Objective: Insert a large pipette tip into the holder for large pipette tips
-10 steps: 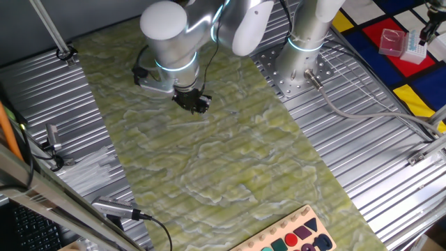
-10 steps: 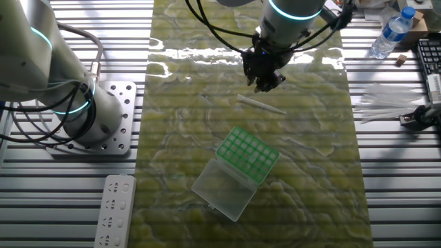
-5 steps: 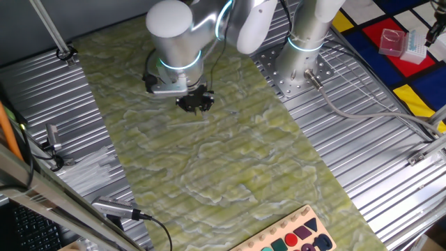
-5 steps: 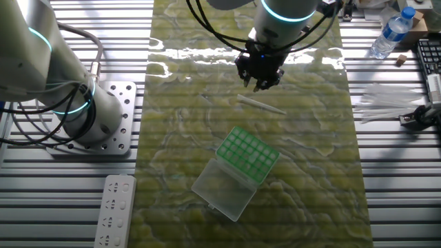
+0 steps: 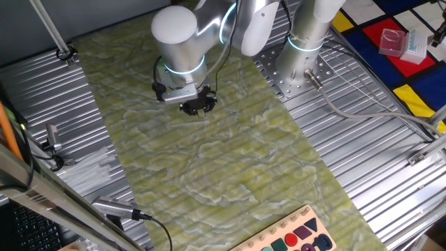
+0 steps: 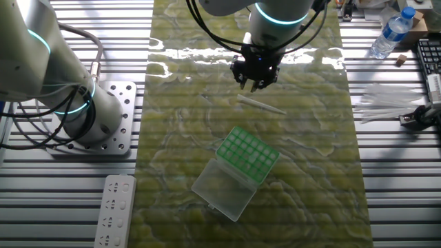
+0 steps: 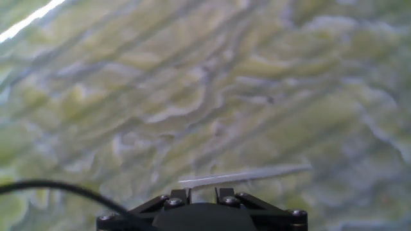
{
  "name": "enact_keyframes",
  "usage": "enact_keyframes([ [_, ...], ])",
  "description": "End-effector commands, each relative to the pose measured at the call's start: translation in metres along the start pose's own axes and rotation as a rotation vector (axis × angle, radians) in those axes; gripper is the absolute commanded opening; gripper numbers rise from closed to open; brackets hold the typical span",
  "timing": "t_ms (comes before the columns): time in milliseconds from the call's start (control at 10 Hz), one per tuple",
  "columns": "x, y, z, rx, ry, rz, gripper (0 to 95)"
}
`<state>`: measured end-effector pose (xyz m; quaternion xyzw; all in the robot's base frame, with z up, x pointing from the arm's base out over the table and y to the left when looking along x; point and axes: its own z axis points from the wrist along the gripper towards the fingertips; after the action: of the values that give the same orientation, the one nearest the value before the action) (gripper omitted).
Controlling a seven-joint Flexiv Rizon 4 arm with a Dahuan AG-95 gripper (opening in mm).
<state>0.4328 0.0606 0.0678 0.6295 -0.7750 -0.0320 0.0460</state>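
My end effector (image 6: 255,84) is hovering empty, fingers nearly together, just above the large pipette tip (image 6: 261,104) lying on the tabletop (image 6: 317,165), a short way from the holder (image 6: 248,154).

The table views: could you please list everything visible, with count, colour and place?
large pipette tip: one, clear, lying on the mat just below the gripper
holder for large pipette tips: one, green gridded top, mid-mat, clear lid open beside it
green marbled mat: one, covering the table centre
water bottle: one, clear with blue cap, far corner
clear and white box: one, on the coloured cloth
gripper: one, black, above the tip, holding nothing visible
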Motion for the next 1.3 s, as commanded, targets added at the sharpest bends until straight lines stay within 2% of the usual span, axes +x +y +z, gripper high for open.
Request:
enact_keyframes([
  [100,0.0001,0.0006,0.0009,0.012,0.019,-0.201,19.0],
  [500,0.0004,0.0011,0.001,0.021,0.011,-0.321,19.0],
  [1100,-0.0014,0.0008,0.0021,0.019,0.018,-0.331,19.0],
  [1300,-0.0014,0.0008,0.0021,0.019,0.013,-0.424,19.0],
])
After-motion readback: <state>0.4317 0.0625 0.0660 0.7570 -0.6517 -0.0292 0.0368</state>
